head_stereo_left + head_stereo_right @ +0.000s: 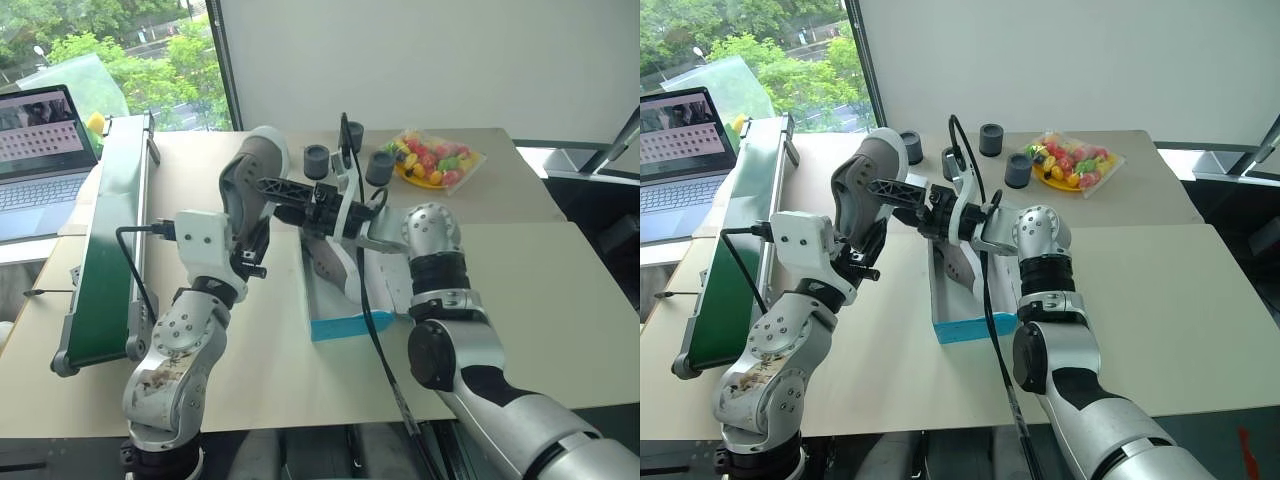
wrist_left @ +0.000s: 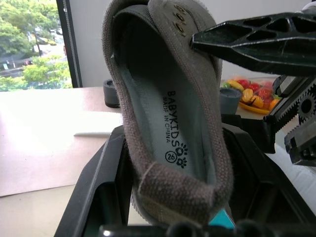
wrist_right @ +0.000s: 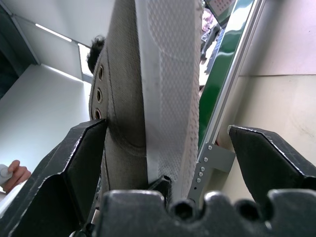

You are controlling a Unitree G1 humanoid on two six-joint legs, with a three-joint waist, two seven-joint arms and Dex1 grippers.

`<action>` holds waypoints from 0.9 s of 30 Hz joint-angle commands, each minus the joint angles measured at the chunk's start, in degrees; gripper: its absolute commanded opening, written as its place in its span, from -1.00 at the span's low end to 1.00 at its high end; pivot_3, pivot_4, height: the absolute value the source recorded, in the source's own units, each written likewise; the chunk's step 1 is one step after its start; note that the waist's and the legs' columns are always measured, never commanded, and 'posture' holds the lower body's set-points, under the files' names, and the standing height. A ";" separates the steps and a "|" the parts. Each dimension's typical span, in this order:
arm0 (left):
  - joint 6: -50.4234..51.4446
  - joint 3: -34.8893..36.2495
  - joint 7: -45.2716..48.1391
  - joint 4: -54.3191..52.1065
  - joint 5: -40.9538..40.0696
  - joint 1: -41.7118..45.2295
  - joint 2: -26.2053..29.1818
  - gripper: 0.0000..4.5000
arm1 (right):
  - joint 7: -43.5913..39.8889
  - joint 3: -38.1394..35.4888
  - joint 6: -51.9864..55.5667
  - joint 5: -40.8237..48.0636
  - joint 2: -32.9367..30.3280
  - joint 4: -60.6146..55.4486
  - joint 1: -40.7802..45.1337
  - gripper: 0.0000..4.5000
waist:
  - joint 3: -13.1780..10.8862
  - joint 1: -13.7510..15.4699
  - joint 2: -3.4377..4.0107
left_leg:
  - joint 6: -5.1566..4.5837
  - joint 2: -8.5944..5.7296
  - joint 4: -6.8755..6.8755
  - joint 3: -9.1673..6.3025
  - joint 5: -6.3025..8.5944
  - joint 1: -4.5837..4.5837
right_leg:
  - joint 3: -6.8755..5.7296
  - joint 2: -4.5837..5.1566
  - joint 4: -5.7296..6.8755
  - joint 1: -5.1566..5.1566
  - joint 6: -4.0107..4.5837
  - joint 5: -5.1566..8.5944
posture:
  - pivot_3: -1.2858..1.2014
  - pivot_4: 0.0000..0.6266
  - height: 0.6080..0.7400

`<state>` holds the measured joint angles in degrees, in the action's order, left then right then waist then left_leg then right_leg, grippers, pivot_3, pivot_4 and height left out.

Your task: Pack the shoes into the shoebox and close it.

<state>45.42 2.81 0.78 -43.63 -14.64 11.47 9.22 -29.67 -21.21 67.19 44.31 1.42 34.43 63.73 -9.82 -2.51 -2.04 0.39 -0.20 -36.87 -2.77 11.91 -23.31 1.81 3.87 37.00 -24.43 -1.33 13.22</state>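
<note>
Shoebox [image 1: 345,325] partly hidden behind right arm.

The insole of the grey-brown shoe [image 2: 173,123] bears printed dark lettering: "BABYKIDS", beneath it "MADE IN CHINA", then a circled "26" beside small paw-print marks. The laptop [image 1: 40,160] screen shows a grid, possibly thumbnails, too small to read.

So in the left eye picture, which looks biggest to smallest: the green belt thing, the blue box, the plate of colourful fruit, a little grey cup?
1. Green conveyor belt, biggest by far.
2. Blue shoebox, though arms hide part of it.
3. Fruit plate; it sits farther back, so its place next to the box is unsure.
4. Grey cup, smallest.
</note>
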 commanded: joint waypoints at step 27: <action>1.06 0.05 1.88 -0.88 0.45 0.35 1.87 -0.05 | 4.82 -2.65 1.15 7.57 3.53 -10.62 -0.80 -0.70 | 0.00 0.06 0.00 | 0.00 0.00 -0.01 -0.01 0.00 0.01 | 0.00 -0.03 -0.01 0.03 -0.01 0.00 | 0.03 -0.52 0.82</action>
<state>46.32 2.60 2.74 -44.19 -14.71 12.36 10.63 -23.39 -23.04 67.44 47.10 4.06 27.70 61.92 -9.82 -2.44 -2.04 0.39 -0.20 -36.87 -2.78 11.91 -23.30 1.81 3.83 36.99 -24.40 -1.35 13.23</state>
